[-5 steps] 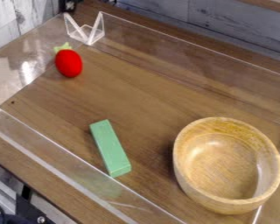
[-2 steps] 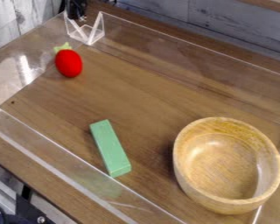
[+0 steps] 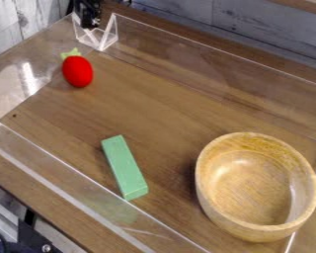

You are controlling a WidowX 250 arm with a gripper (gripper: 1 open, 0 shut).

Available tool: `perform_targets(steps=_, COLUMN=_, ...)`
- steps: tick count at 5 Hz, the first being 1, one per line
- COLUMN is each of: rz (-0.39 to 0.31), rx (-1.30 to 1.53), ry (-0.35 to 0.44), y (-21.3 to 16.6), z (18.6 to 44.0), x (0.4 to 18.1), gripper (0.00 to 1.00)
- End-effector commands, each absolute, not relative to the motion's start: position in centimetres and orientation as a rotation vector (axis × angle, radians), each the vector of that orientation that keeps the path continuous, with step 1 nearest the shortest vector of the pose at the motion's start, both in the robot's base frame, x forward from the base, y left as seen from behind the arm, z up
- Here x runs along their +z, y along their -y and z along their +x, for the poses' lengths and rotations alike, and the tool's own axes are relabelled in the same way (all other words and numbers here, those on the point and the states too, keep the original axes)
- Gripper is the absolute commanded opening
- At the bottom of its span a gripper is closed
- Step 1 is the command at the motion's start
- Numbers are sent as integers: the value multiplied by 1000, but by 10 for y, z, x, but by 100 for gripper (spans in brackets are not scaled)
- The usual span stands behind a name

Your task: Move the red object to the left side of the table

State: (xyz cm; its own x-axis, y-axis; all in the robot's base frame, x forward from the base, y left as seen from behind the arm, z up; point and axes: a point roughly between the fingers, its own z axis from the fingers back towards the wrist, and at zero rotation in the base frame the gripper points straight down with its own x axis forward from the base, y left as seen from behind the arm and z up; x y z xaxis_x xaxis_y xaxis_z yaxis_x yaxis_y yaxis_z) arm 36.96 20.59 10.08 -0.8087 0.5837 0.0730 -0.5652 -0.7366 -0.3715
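The red toy (image 3: 76, 69) sits on the table (image 3: 188, 99), at the left side near the clear wall. Nothing touches it. Its green tip points up and back. The gripper (image 3: 88, 14) is only a dark bit at the top edge, behind a clear corner piece (image 3: 99, 36). I cannot tell if its jaws are apart or together. A green block (image 3: 122, 166) lies near the front. A wooden bowl (image 3: 259, 185) sits at the right.

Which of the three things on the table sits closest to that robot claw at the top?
The red object. It lies just below the gripper, while the green block and wooden bowl sit far off.
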Motion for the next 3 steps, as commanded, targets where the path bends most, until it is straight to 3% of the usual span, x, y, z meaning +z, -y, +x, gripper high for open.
perform_targets(steps=1, rz=-131, rx=2491, ry=539, y=-209, z=370, x=119, gripper=100)
perform_targets(steps=3, rz=-205, rx=2618, ry=516, y=-216, z=370, x=143, gripper=100)
